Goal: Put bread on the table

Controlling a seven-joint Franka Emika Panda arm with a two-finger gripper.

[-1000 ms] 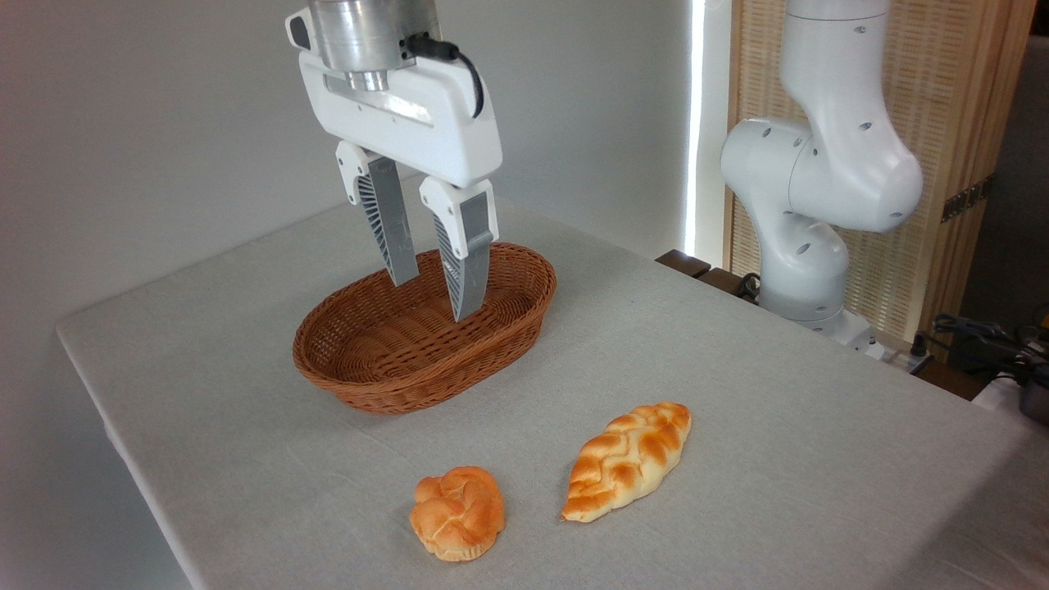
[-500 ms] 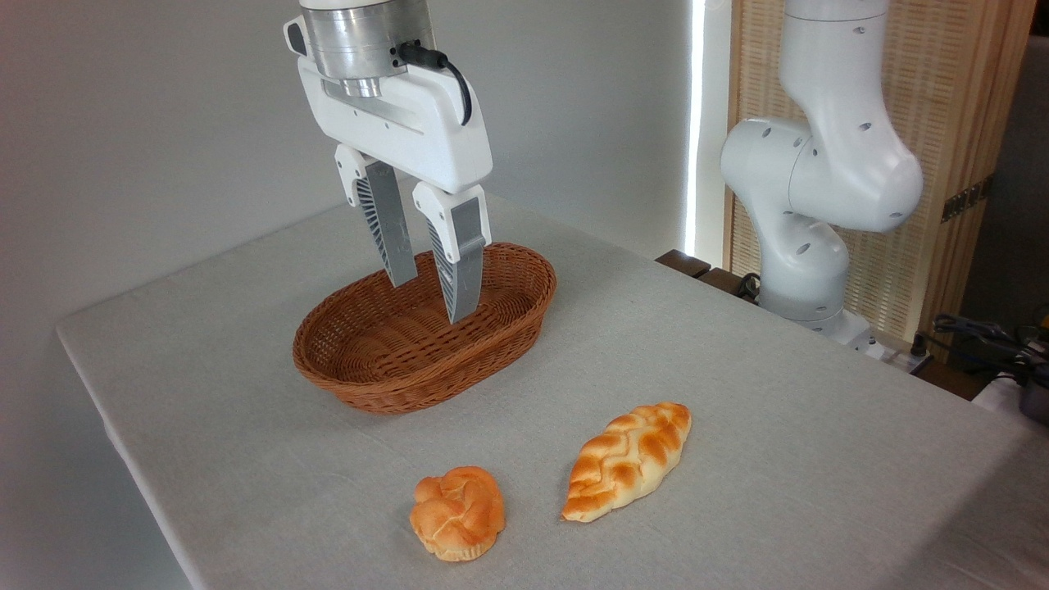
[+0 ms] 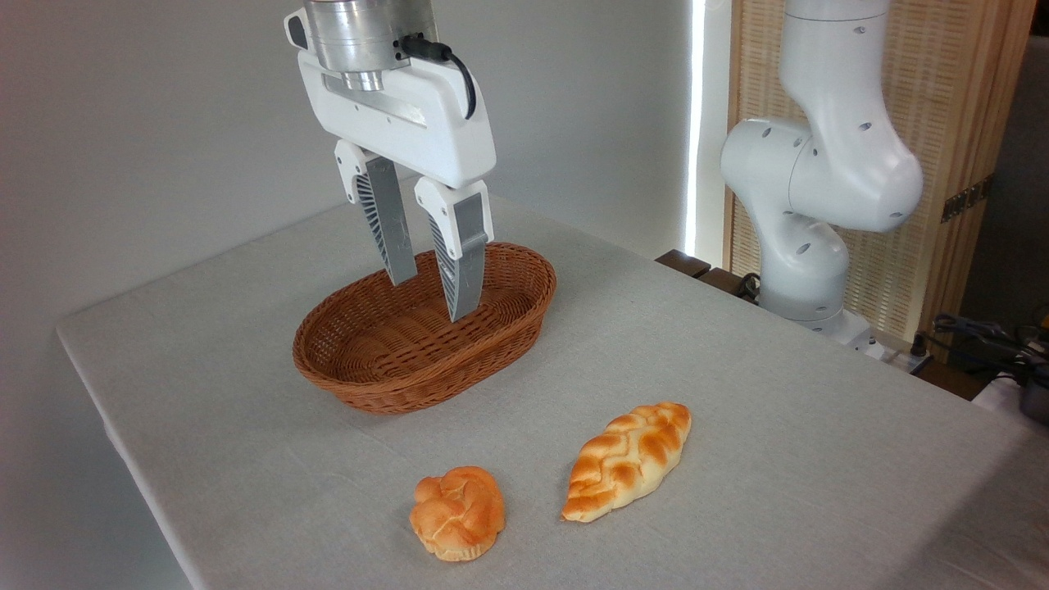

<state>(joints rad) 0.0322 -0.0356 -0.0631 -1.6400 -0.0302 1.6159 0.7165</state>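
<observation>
Gripper [image 3: 432,299] empty over basket, bread on table.
Gripper hangs in upper-centre frame, fingers fully open, nothing between them, tips above the wicker basket [image 3: 373,377] interior. Basket sits centre-left on the table [image 3: 778,410]. Bread [image 3: 627,460], braided loaf, lies flat on the cloth lower-centre right, well apart from the gripper, in front of the basket, angled with one point toward lower left. Round bun [image 3: 457,512] rests near the loaf, to its left, not touching. Arm base [image 3: 811,205] stands at right.
</observation>
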